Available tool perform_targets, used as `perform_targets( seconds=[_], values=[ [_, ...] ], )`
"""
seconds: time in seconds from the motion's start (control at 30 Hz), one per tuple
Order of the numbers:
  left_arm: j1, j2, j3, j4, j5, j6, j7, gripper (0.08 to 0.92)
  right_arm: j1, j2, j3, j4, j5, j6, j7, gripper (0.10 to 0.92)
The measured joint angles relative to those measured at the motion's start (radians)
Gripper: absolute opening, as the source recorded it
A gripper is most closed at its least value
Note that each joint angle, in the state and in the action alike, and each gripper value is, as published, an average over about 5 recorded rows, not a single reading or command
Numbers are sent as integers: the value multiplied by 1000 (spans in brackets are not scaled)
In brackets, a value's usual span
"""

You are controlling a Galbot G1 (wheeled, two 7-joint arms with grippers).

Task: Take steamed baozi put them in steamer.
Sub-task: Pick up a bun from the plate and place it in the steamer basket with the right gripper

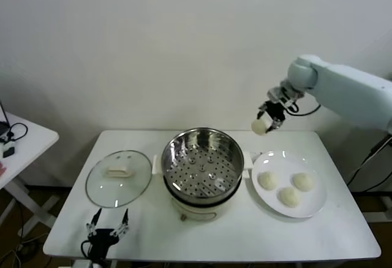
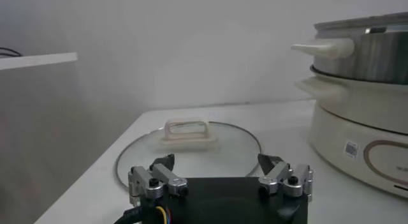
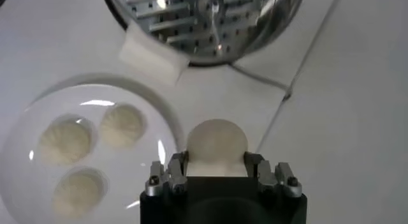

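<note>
Right end effector grips round baozi above plate.

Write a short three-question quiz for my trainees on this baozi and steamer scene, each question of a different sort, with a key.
1. True or false: the round shiny stainless-steel steamer already holds a bun on its perforated floor.
2. How many small cream-white baozi lie on the flat white plate? A) two B) three C) four
3. Fill in: the right gripper is shut on a ____, held in the air above the table.

Key
1. False: the steamer is empty.
2. B: the three plated baozi.
3. The held round white baozi. The left gripper waits open at the table's near edge, by the round glass lid.
</note>
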State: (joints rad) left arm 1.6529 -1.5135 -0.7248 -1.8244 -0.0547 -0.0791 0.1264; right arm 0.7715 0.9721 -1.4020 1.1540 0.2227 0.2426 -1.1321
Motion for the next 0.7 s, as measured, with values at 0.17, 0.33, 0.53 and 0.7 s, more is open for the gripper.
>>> perform_targets(
  seconds=[0.17, 0.33, 0.53, 0.7],
  values=[
    [-4, -5, 1, 5, 5, -3, -1, 823, 64, 72, -26, 71, -29, 101, 24, 585],
    [-11, -8, -4, 2, 6, -3, -2, 823, 62, 145, -28, 83, -102, 189, 58, 585],
    [-18, -9, -4, 4, 7, -1, -1, 823, 3, 213, -13, 44, -203, 274, 95, 585],
    [-16, -11, -3, 10, 9, -3, -1, 823, -54, 250, 4, 4, -267, 317, 110, 585]
  ],
)
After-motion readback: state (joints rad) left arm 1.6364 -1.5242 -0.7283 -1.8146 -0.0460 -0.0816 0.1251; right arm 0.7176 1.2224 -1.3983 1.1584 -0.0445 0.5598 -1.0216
